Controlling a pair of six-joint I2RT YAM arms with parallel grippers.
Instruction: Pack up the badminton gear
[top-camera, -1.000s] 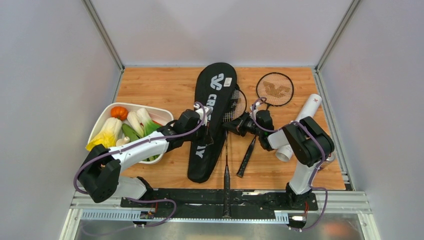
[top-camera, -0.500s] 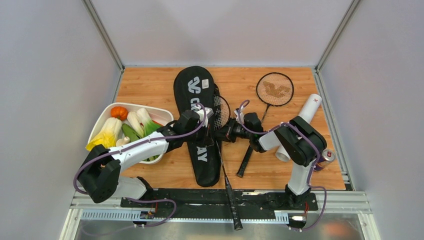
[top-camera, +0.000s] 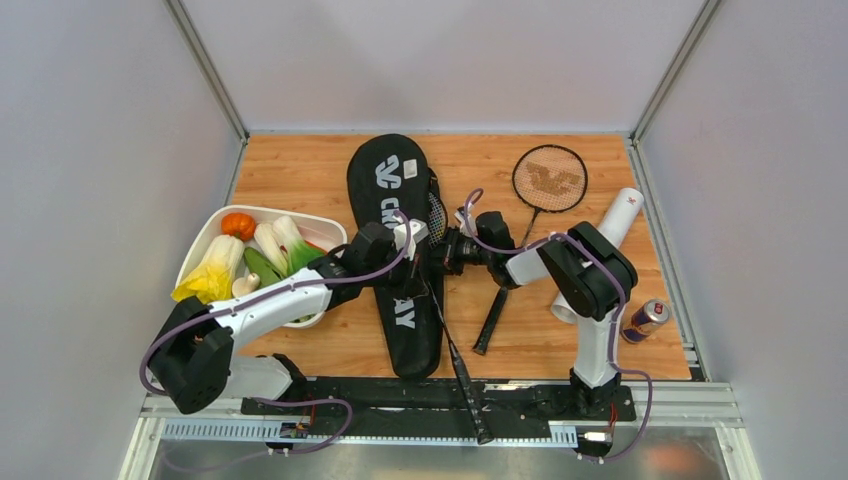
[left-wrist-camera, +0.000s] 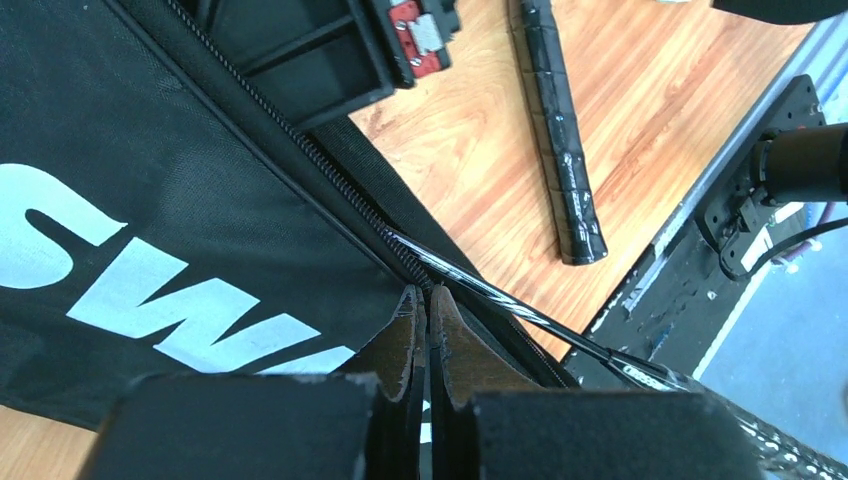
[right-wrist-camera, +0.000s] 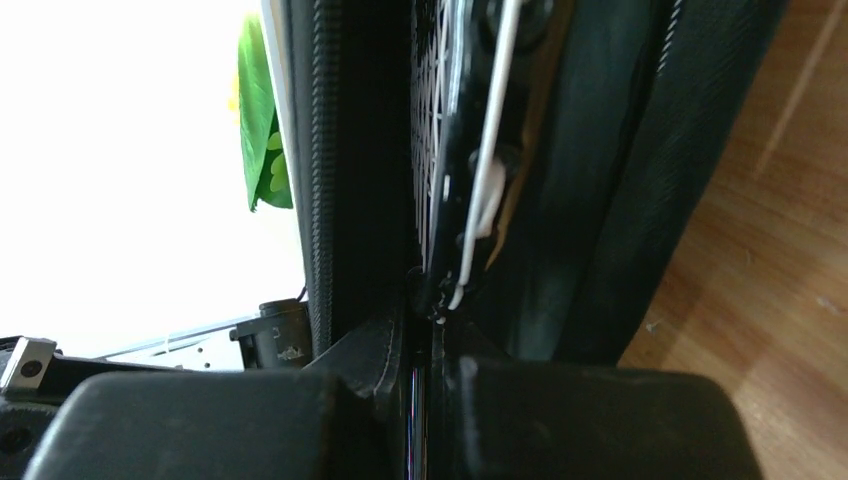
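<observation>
The racket (top-camera: 462, 375) is partly fed into the racket bag (top-camera: 390, 195); its strung head sits inside the open zip mouth, straight ahead of the right tool (top-camera: 447, 250), which is clenched on the frame near the throat; the shaft and grip trail away from that tool past the near edge of the desk (top-camera: 300, 170). The long axis runs roughly along the bag, a little skewed from it. The left tool (left-wrist-camera: 425, 305) is just beside the right one, pinched shut on the bag's zip edge, with the shaft passing just beyond its tips. The coming push probably goes along that axis, deeper into the bag; the right arm is the one holding the racket. The second racket (top-camera: 548, 178) and the white tube (top-camera: 620, 215) lie apart, on the right tool's outer side.
</observation>
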